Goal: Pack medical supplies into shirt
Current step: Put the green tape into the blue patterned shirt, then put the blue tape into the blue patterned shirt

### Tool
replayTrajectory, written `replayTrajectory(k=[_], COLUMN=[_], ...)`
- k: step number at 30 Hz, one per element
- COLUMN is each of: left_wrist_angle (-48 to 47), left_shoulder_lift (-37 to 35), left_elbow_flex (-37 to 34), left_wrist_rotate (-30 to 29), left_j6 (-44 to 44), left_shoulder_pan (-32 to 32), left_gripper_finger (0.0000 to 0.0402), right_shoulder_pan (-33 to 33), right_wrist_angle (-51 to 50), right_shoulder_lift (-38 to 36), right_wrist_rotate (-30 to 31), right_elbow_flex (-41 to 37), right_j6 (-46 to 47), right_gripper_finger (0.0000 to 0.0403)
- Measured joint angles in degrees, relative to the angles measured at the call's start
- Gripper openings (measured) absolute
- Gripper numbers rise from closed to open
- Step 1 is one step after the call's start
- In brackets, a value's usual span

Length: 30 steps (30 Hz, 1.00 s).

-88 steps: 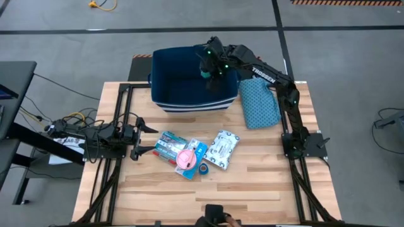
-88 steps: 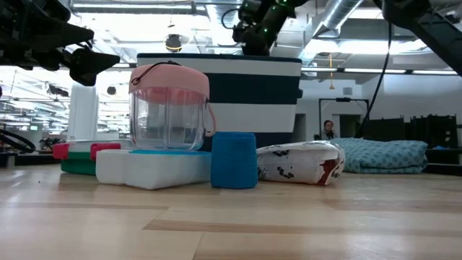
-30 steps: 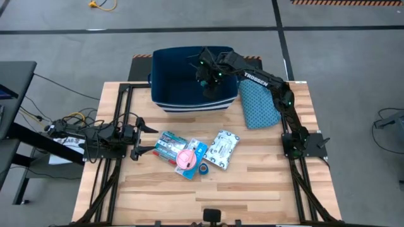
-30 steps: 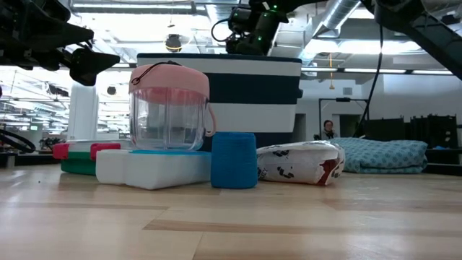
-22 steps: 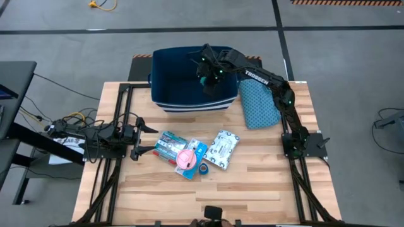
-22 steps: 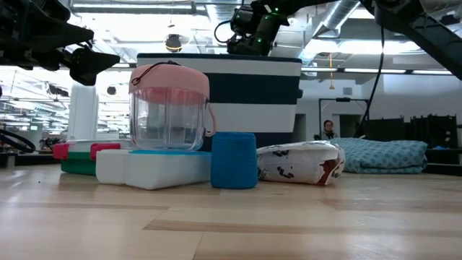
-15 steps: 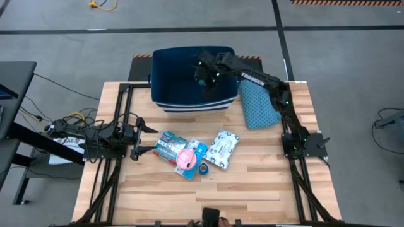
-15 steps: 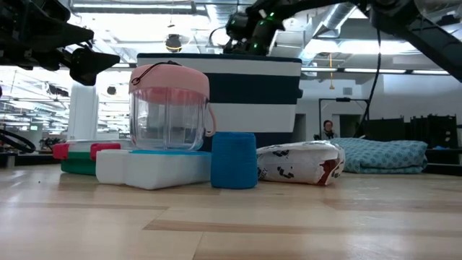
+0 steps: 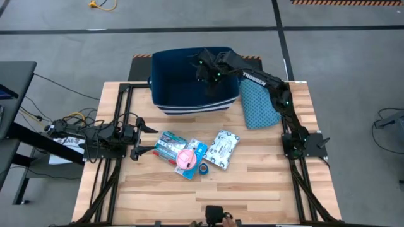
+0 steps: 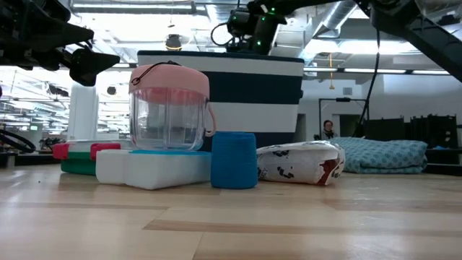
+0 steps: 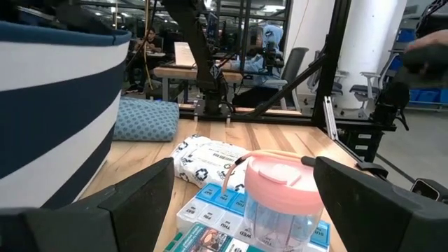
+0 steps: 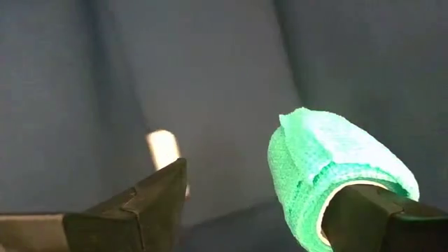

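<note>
Teal gauze tape roll point(image 12: 336, 185) on one finger of wide right hand point(image 9: 203, 70) | over navy fabric bin point(image 9: 173, 88), upper centre | left hand point(image 9: 140, 139) wide, left counter point(image 9: 252, 189) edge

Robotics lab or industrial workshop, large open hall. Bare grey concrete floor point(image 9: 353, 75) around the wooden tabletop point(image 9: 265, 189), with dark tape lines and a hazard-striped strip point(image 9: 347, 2) at the far edge. Exposed ceiling ducts point(image 10: 332, 18) and strip lighting overhead. Black metal frames point(image 11: 336, 63), further workbenches point(image 11: 203, 73) and office chairs point(image 11: 297, 66) beyond the tabletop's far edge. Loose cables point(image 9: 60, 123) off the tabletop's left edge. A person point(image 10: 328, 129) visible far off in the hall.
</note>
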Motion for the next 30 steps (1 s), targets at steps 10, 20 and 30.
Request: replayTrajectory(k=[10, 20, 30], left_wrist_angle=[0.0, 0.0, 0.0], left_shoulder_lift=[0.0, 0.0, 0.0], left_elbow_flex=[0.0, 0.0, 0.0], left_wrist_rotate=[0.0, 0.3, 0.3], left_j6=[0.0, 0.0, 1.0], left_shoulder_pan=[0.0, 0.0, 0.0], left_gripper_finger=[0.0334, 0.0334, 0.0334], right_shoulder_pan=[2.6, 4.0, 3.5], right_wrist_angle=[3.1, -5.4, 3.9], right_shoulder_lift=[-2.2, -2.3, -3.2], right_wrist_rotate=[8.8, 2.3, 8.4], right_elbow_flex=[-0.2, -0.2, -0.2], right_j6=[-11.5, -44.5, -37.5], right_gripper_finger=[0.0276, 0.0276, 0.0276])
